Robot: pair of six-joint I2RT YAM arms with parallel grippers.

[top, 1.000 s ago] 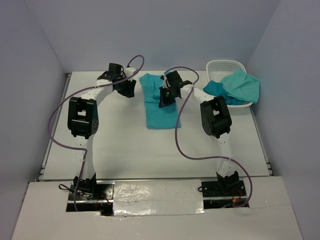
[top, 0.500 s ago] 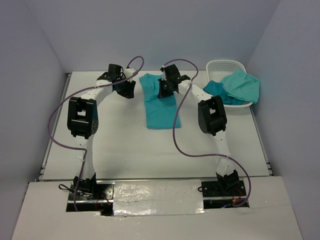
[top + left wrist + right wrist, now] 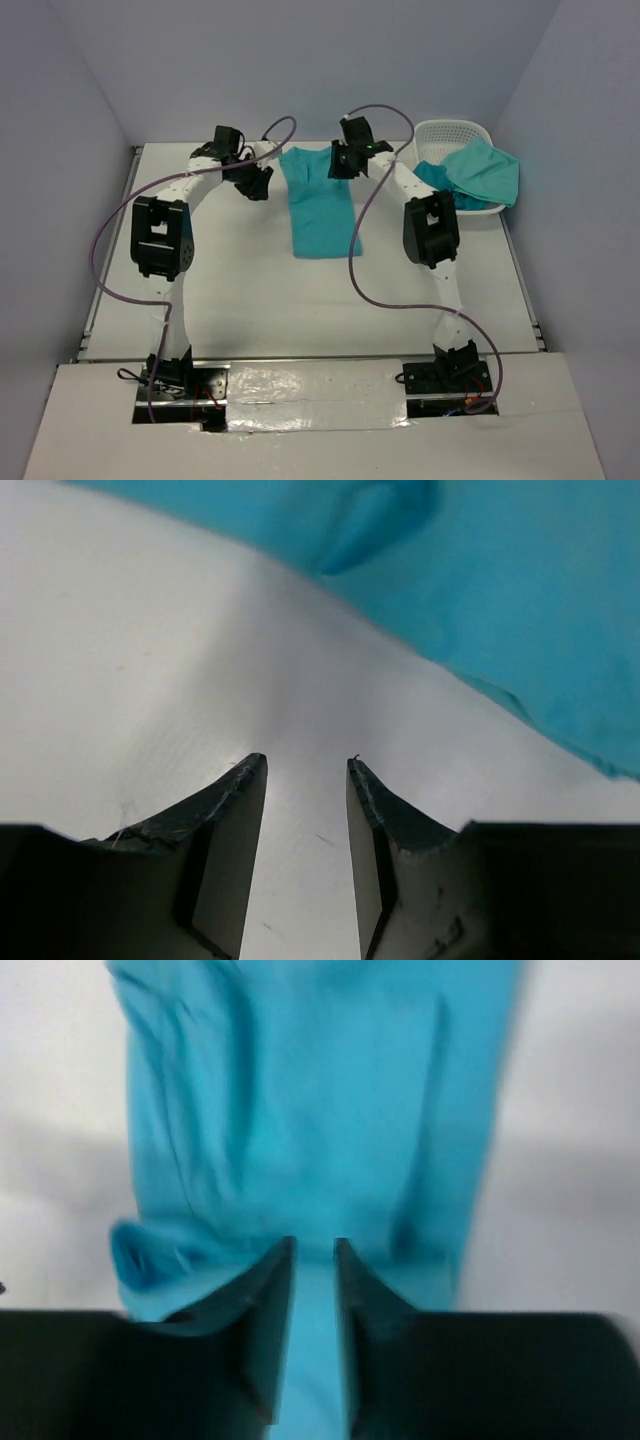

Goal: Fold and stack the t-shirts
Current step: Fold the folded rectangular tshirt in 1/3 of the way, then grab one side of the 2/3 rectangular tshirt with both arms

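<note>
A teal t-shirt [image 3: 320, 205] lies on the white table folded into a long strip. It also shows in the right wrist view [image 3: 310, 1110] and at the top right of the left wrist view [image 3: 520, 590]. My left gripper [image 3: 262, 180] is open and empty over bare table, just left of the shirt's far end; in its wrist view its tip [image 3: 305, 765] points at the shirt's edge. My right gripper [image 3: 338, 163] is open and empty above the shirt's far right corner [image 3: 313, 1245].
A white plastic basket [image 3: 455, 140] stands at the far right with more teal shirts [image 3: 482, 172] hanging over its rim. Purple cables loop from both arms above the table. Grey walls close in the back and both sides.
My right gripper has moved from the shirt's middle toward its far right corner. The left gripper has shifted only slightly. The shirt has not moved.
</note>
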